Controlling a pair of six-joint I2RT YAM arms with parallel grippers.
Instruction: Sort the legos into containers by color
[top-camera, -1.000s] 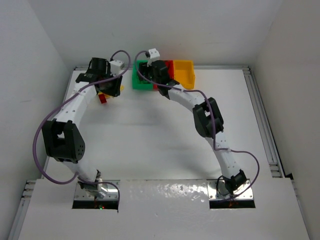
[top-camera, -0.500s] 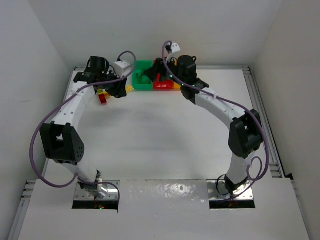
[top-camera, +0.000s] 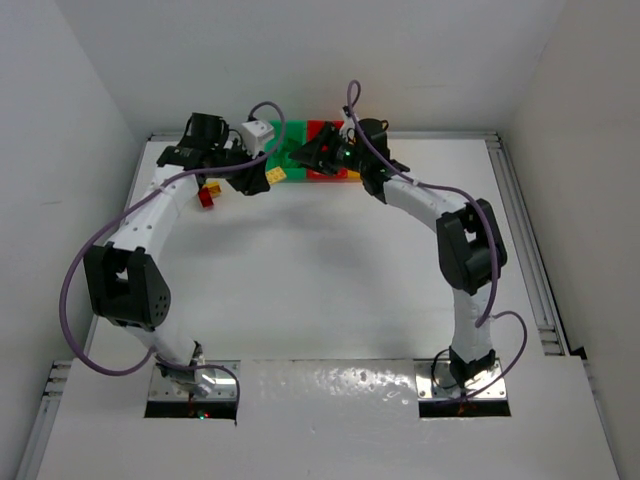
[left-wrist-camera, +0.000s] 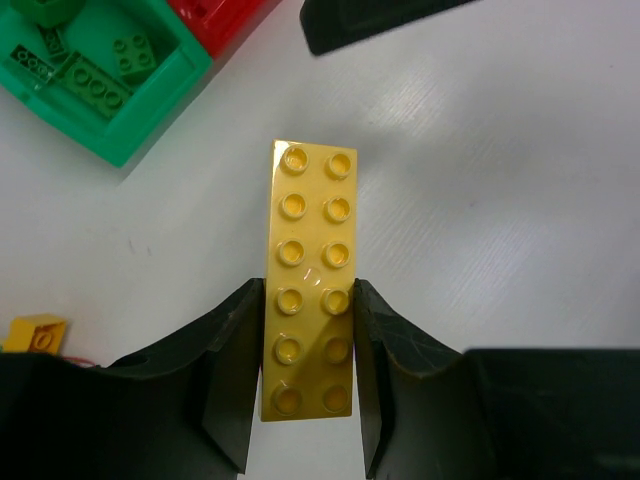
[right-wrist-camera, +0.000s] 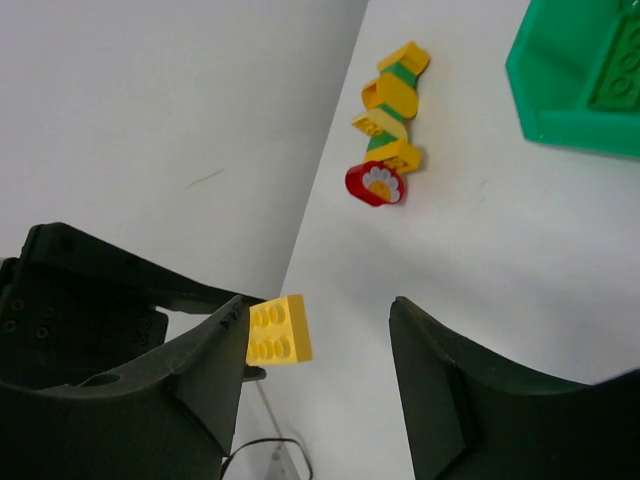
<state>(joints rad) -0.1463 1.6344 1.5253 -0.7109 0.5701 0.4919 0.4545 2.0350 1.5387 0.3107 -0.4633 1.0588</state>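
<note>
You have the green rectangular plastic bin (left-wrist-camera: 160, 110) up and right of your left end effector (left-wrist-camera: 308, 290), with several green bricks (left-wrist-camera: 95, 85) already inside. The red plastic bin (left-wrist-camera: 215, 15) sits just beside the green one, and the yellow bin is hidden behind the right arm. Your left end effector is clamped on a long yellow plastic brick (left-wrist-camera: 312, 220), not yet binned. Your right end effector (right-wrist-camera: 318, 305) stands open, gripping nothing. Ahead of it a small cluster of yellow, green and red bricks (right-wrist-camera: 385, 130) lies unsorted on the white counter (right-wrist-camera: 520, 250). I judge the sorting roughly midway.
</note>
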